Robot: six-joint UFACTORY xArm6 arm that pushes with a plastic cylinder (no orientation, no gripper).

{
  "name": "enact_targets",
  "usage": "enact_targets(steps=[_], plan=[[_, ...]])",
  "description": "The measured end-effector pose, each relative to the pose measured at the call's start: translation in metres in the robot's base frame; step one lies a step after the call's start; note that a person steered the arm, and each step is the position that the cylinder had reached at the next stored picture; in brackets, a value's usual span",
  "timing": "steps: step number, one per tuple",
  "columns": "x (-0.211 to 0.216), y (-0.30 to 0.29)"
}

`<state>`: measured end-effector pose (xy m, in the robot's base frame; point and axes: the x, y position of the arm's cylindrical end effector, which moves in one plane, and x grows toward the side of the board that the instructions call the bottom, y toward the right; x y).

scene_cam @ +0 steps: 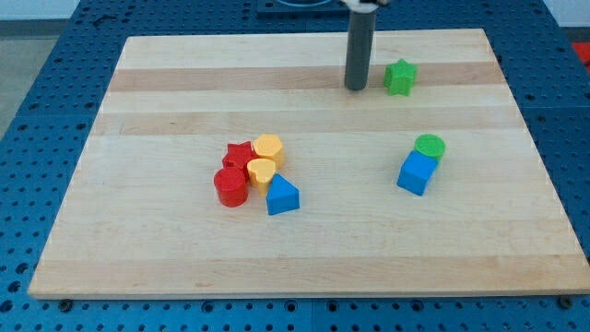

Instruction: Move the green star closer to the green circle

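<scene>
A dark rod comes down near the worktop's [516,231] top edge, my tip [356,88] resting just beside the green star [400,77], on the star's left and seemingly apart from it by a sliver of bare wood. No pincer is fitted to this arm, so there is nothing to spread or press together; the rod alone does the pushing. The star sits toward the top right corner, well apart from the green circle [430,145], which lies lower and slightly further right, touching a blue cube [416,172] at its lower left. That placement likely explains the tip's station: from the star's upper left, a shove would send it down and right toward the circle, though the tip appears to be level with the star, not above it, so it may need to shift upward first. The star is squat and roughly symmetrical, with no real long axis; one point seems to aim toward the top edge. Near the worktop's centre, clear of the route, huddle a red star [239,153], red cylinder [230,186], two yellow blocks [265,159] and a blue triangle [282,195].
</scene>
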<state>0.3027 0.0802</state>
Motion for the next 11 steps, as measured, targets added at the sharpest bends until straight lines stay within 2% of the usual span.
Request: enact_targets(steps=[1, 2, 3, 4, 5, 7, 8, 9, 11], plan=[[-0.007, 0.015], [0.003, 0.03], [0.063, 0.03], [0.072, 0.03], [0.058, 0.03], [-0.057, 0.034], [-0.075, 0.05], [-0.026, 0.074], [-0.002, 0.074]])
